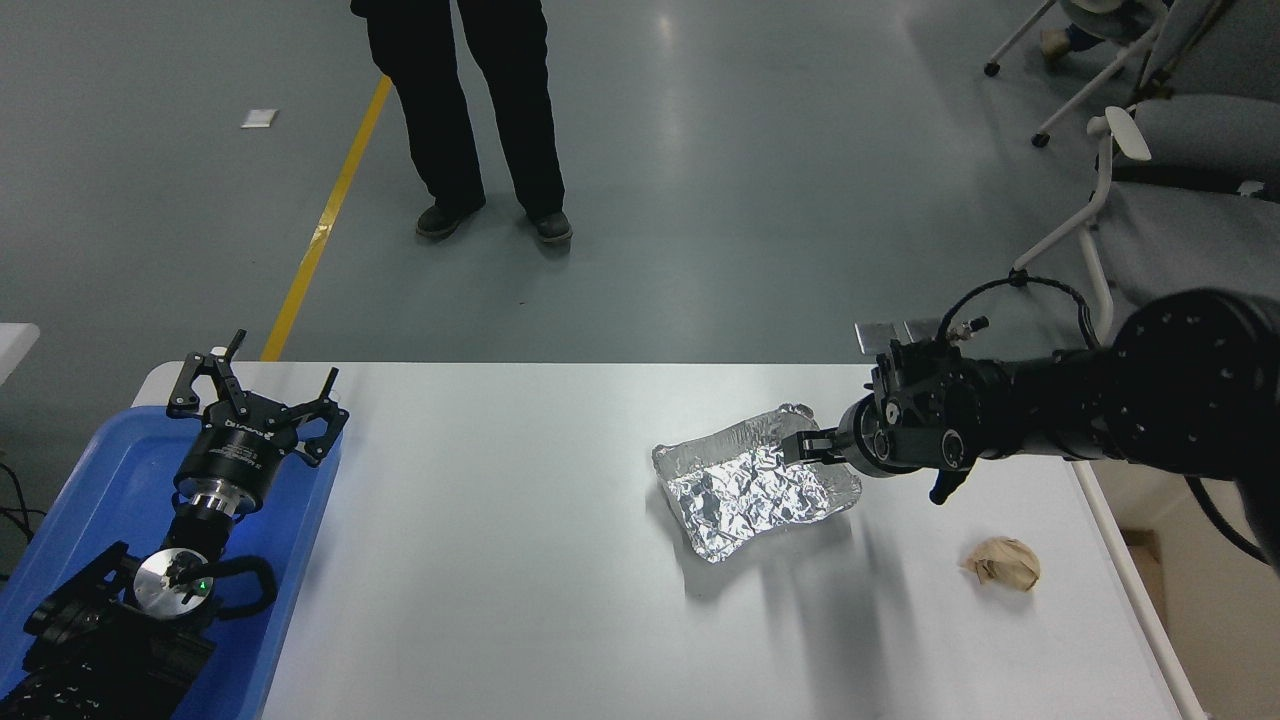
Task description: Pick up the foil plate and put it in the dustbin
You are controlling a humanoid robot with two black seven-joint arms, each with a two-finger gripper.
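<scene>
Right of centre on the white counter point(500, 520): foil plate point(750, 492), right claw point(812, 447) at its right rim, opening impossible to judge; best pinched lightly on that ribbed rim, lifted level toward the dustbin point(1125, 560) at the right edge.

From my seat, the right black gripper point(812, 446) covers the middle of the right rim of the shiny crinkled silver foil plate point(752, 487), and I cannot tell how its fingers stand. The bulky black right arm point(1150, 405) hides most of the cream-beige plastic dustbin point(1235, 560) beyond the desk's right edge, which the frame also crops. The person in black trousers point(470, 110) past the far edge is cut off above the thighs. The blue plastic tray point(90, 500) at the left edge runs out of frame.
</scene>
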